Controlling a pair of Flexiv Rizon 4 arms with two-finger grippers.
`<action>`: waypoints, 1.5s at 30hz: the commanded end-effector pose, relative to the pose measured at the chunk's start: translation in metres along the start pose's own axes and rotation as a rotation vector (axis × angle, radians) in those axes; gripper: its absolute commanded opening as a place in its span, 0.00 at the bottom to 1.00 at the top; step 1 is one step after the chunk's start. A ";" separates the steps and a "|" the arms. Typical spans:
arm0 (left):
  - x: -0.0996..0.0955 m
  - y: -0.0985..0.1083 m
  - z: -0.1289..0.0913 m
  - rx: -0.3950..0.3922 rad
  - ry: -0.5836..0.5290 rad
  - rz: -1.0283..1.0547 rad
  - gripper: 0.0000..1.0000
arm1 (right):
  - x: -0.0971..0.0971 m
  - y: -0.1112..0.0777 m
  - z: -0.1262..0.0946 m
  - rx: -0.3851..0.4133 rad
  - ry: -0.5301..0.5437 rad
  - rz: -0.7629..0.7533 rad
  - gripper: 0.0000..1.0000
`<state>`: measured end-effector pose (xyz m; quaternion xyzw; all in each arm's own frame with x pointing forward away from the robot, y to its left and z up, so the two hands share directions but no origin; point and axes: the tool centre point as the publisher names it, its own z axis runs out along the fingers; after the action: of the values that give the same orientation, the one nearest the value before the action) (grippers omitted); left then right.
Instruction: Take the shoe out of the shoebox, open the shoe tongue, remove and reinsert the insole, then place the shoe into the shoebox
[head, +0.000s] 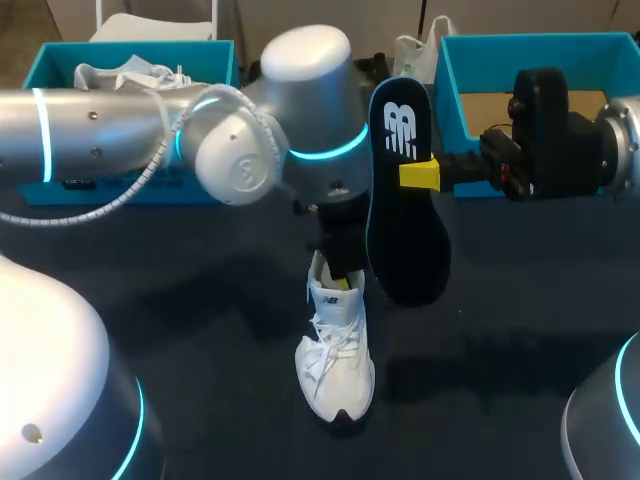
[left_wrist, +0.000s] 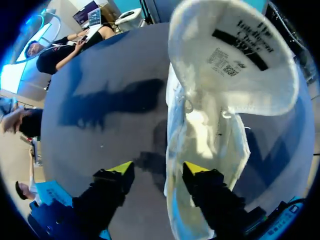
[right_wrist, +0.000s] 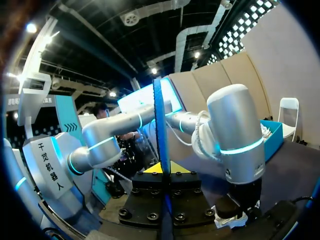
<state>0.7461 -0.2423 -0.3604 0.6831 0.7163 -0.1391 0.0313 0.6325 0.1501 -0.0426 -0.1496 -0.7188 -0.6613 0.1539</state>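
Head view showed right gripper (head: 418, 174) pinching the black insole (head: 405, 230) by its edge near the white shoe (head: 338, 365); left gripper (left_wrist: 157, 169) sat spread wide at its heel.

white lace-up shoe (head: 336, 350): stood sole-down on the table, toe toward the near edge; tongue (left_wrist: 235, 55) flipped forward, label side up, mouth wide open. dark insole (head: 405, 190), white logo: hung upright high up, to the right of the shoe. teal shoebox (head: 455, 80): sat open at far right, brown floor showing.
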 end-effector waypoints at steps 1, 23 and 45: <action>0.022 -0.003 -0.043 -0.005 -0.130 -0.002 1.00 | 0.000 0.000 0.002 0.001 -0.002 0.000 0.00; 0.000 -0.015 -0.191 0.070 -0.778 0.010 1.00 | 0.000 0.000 0.002 0.001 -0.002 0.000 0.00; -0.004 -0.012 -0.231 -0.014 -1.055 0.067 1.00 | 0.000 0.000 0.002 0.001 -0.002 0.000 0.00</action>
<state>0.7761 -0.2003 -0.1351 0.5609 0.5974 -0.4394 0.3681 0.6324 0.1501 -0.0426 -0.1496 -0.7188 -0.6613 0.1539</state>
